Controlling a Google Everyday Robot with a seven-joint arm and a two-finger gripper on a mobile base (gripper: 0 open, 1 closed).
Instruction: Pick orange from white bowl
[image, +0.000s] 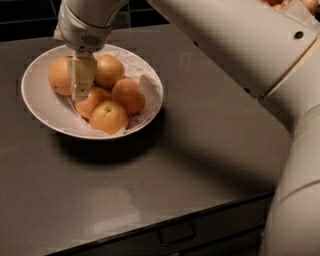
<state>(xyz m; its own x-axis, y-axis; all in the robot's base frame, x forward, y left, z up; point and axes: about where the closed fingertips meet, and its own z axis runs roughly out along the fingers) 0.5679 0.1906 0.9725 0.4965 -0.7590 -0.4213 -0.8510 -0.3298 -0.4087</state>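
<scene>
Kitchen counter (200, 165) with drawer (175, 234); gripper (80, 95) above white bowl (36, 102).

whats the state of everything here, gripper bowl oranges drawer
white bowl: upright on the table, paper-lined
orange: lying at the bowl's left side, not lifted
other four oranges: lying in the bowl
gripper: above the bowl, just right of the orange
drawer: shut
</scene>
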